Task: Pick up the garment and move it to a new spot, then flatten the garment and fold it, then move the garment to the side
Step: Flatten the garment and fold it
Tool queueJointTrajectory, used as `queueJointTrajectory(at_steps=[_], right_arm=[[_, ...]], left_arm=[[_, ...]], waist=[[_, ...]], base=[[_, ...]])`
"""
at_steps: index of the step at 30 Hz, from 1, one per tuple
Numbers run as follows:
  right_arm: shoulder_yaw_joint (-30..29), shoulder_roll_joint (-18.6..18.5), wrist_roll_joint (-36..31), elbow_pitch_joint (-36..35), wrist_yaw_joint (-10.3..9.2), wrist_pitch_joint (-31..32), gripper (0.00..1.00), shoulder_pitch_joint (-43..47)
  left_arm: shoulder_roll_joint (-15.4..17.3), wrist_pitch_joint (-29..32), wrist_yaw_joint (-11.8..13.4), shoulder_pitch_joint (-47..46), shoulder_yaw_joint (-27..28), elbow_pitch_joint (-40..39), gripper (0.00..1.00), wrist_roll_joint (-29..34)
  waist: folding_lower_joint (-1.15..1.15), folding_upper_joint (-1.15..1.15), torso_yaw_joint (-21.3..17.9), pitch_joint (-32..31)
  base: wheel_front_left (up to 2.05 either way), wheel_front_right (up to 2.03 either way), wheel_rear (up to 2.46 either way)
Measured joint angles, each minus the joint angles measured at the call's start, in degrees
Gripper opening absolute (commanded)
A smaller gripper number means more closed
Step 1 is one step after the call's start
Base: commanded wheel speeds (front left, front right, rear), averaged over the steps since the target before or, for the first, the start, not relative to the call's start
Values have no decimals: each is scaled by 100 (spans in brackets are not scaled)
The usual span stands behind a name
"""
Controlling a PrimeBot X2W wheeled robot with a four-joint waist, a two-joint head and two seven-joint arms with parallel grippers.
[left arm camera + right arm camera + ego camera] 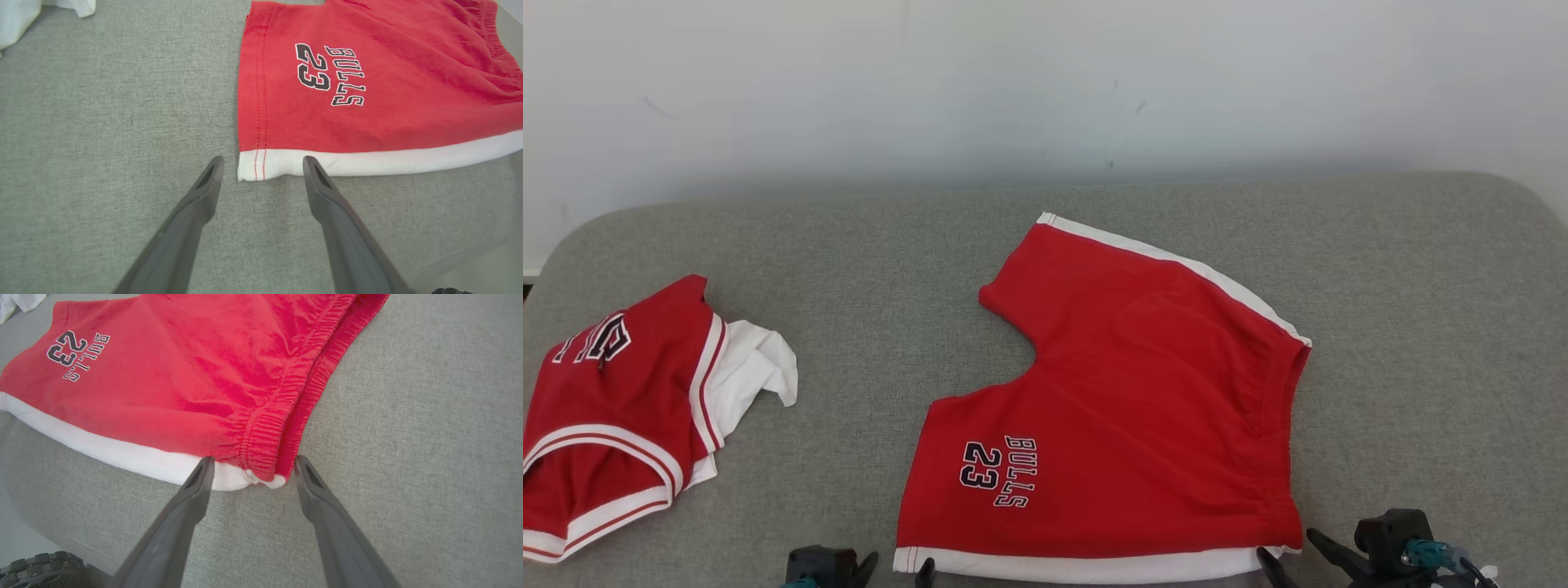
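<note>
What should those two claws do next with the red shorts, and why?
Probably ease both forward and close on the near corners. The shorts lie flat; the left gripper stands open at the white hem corner, the right gripper open at the waistband corner, neither gripping yet. Pinching both would start the fold.

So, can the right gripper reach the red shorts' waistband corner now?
Probably yes: the right gripper is open and the waistband corner of the red shorts lies between its tips, unobstructed.

Head view's edges crop the jersey [613,408], the left claw [897,563] and the right claw [1286,547]
</note>
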Motion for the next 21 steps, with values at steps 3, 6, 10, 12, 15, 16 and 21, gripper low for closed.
queueJointTrajectory(at_steps=[3, 6, 10, 12, 15, 16, 21], right_arm=[[33, 9, 0, 94, 14, 109, 100, -7], [80, 33, 0, 153, 14, 215, 100, -58], [119, 73, 0, 180, 22, 305, 100, -246], [140, 88, 0, 205, 37, 355, 100, -265], [181, 107, 0, 272, 62, 405, 100, -301], [189, 114, 0, 300, 66, 423, 91, -325], [230, 137, 0, 359, 98, 486, 0, -337]], left_arm=[[-8, 77, -3, -157, 2, 131, 100, -4], [-24, 143, -45, -294, -4, 264, 100, -4], [-52, 207, -52, -402, -27, 500, 100, -12], [-70, 207, -52, -421, -30, 567, 100, -41], [-92, 209, -96, -499, -47, 686, 100, -85], [-98, 209, -97, -508, -64, 712, 80, -96], [-121, 205, -102, -638, -90, 903, 0, -97]], waist=[[0, 0, 17, 42], [0, 0, 44, 90], [0, 0, 53, 130], [0, 0, 50, 136], [0, 0, 44, 143], [0, 0, 42, 145], [0, 0, 44, 145]], base=[[0, 0, 0], [0, 0, 0], [0, 0, 0], [0, 0, 0], [0, 0, 0], [0, 0, 0], [0, 0, 0]])
